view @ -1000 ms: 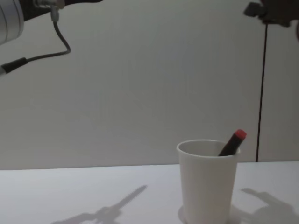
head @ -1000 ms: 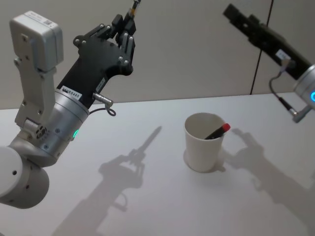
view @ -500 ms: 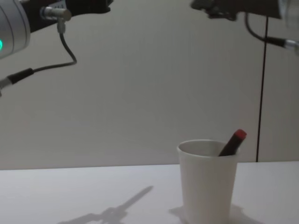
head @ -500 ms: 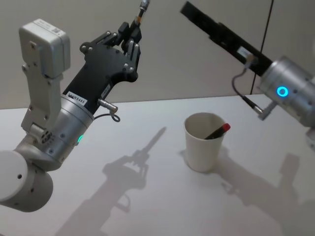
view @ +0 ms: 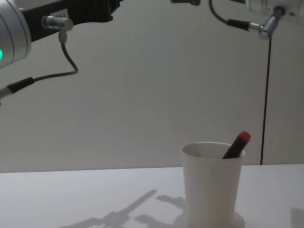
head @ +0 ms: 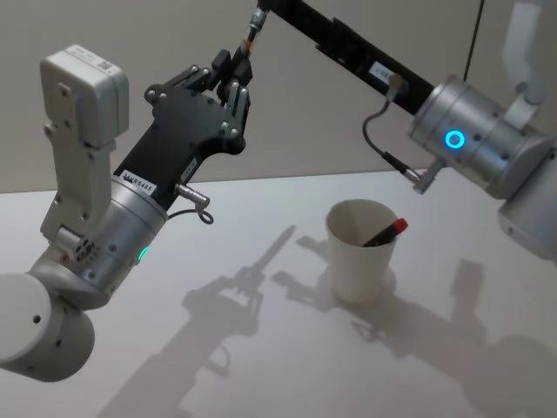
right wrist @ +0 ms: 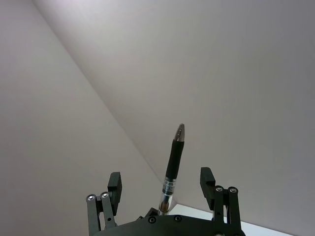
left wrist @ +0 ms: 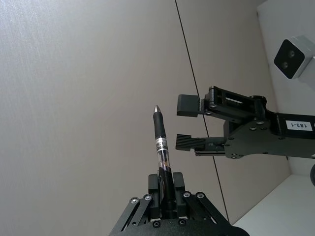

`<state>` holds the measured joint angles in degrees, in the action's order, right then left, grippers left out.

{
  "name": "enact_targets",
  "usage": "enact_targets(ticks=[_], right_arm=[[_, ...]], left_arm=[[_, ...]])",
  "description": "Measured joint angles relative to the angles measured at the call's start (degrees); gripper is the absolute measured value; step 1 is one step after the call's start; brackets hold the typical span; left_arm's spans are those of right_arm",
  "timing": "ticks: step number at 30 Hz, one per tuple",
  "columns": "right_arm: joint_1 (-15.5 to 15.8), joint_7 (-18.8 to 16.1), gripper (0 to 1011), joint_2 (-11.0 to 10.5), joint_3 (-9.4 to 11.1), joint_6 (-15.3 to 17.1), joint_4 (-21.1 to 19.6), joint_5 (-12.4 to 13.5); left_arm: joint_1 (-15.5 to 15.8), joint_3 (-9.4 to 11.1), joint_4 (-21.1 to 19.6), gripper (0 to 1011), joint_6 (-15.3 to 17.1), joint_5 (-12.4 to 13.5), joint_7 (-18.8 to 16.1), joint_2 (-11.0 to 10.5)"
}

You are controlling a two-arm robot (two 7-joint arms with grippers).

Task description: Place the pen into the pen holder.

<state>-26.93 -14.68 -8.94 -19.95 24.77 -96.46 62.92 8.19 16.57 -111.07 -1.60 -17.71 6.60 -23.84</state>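
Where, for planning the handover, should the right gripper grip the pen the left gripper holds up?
The pen by its bare upper barrel, above the left gripper, from the side, right gripper astride it: it points upward, lower end clamped.

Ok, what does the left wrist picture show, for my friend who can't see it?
The left gripper grips a black pen by one end, with the tip pointing away from it. The right gripper hangs open near the pen's tip, not touching it, against a plain grey wall.
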Motion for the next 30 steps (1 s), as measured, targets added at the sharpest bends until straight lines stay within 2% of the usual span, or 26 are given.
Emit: enact_targets(ticks=[15,30], right_arm=[[-1.4,-1.0,1001,1.1,-1.5,0.8,2.3,-0.5],[-1.7,0.4,1002,1.6,-2.6,0.0,3.5,0.2]], left_arm=[[-1.2,-0.4,-0.6,177,-0.1,0.8,-1.0,-0.4],[-2.0,-0.8,-1.0,177,0.0,1.7,-1.4,-0.3]])
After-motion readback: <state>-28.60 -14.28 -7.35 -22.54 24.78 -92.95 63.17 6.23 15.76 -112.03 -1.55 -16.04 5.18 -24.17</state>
